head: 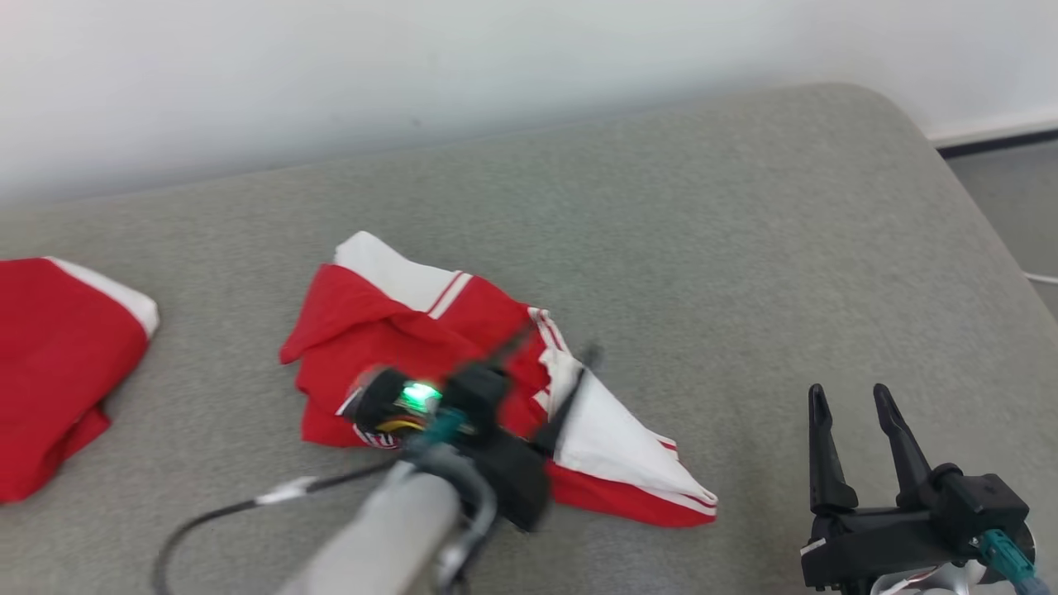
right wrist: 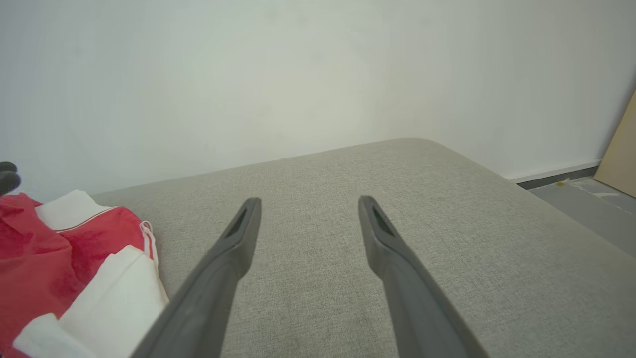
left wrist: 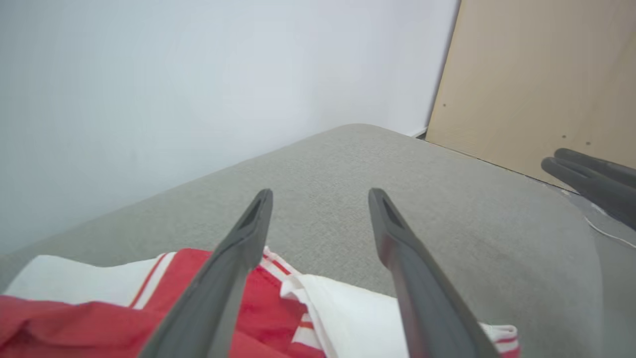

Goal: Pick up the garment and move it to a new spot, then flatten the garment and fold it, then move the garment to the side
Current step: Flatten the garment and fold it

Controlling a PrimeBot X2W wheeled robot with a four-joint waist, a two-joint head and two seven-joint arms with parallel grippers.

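**Dark fingers, black housings, pale grey arm**

The left gripper (head: pixel 560 345) and the right gripper (head: pixel 849 392) each carry two long, slim fingers (right wrist: pixel 233 248) of matte dark grey. The fingers taper to rounded tips, with a narrow slot sunk into the inner face just behind each tip. Behind the right jaws sits a blocky black housing (head: pixel 893 533) with a teal connector (head: pixel 1004 555) plugged in. Behind the left jaws a green light (head: pixel 420 397) glows beside yellow wires (head: pixel 397 426). Further back come a smooth pale grey forearm (head: pixel 388 537) and a thin black cable (head: pixel 240 504) wrapped with a white tag (head: pixel 285 490).
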